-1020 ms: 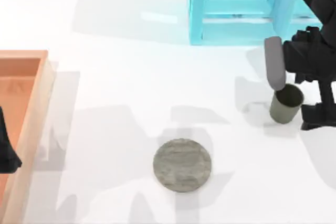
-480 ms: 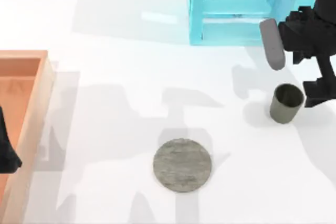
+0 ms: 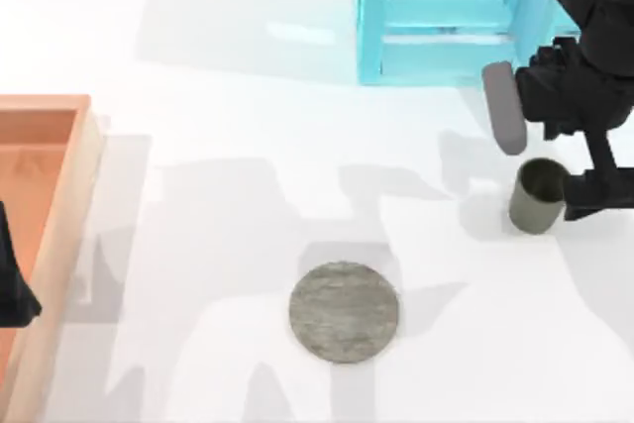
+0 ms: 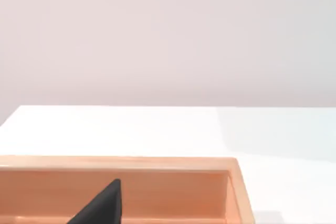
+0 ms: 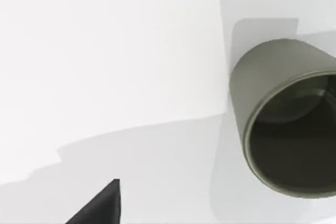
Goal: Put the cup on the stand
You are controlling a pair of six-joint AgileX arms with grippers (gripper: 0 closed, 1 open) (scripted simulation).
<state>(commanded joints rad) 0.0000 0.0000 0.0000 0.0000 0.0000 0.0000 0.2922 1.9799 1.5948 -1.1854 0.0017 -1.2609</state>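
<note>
The right hand [image 3: 550, 170] hangs over the worktop's [image 3: 228, 175] right side, directly at the cup [image 3: 538, 195]. Its fingers are spread, not pinching anything: the grey finger [image 3: 503, 108] stands off on the cabinet side of the cup, and the dark finger [image 3: 597, 190] sits just beside the cup's outer wall, whether touching I cannot tell. The cup stands upright on the bare worktop, mouth up, dark inside; the right wrist view shows its rim [image 5: 286, 140] close under the hand.

Farther from the hand, well apart toward the middle of the worktop, lies the stand [image 3: 344, 311], flat and with nothing on it. Behind the hand rises the cyan cabinet [image 3: 446, 17].

Farthest off, the left hand [image 3: 12, 284] is parked over the orange tray [image 3: 59, 185] at the left edge; I cannot tell how its fingers stand.

By my reading the task is barely begun: the cup is not yet gripped. Closing on it, lifting, carrying it across and setting it on the stand all remain.
</note>
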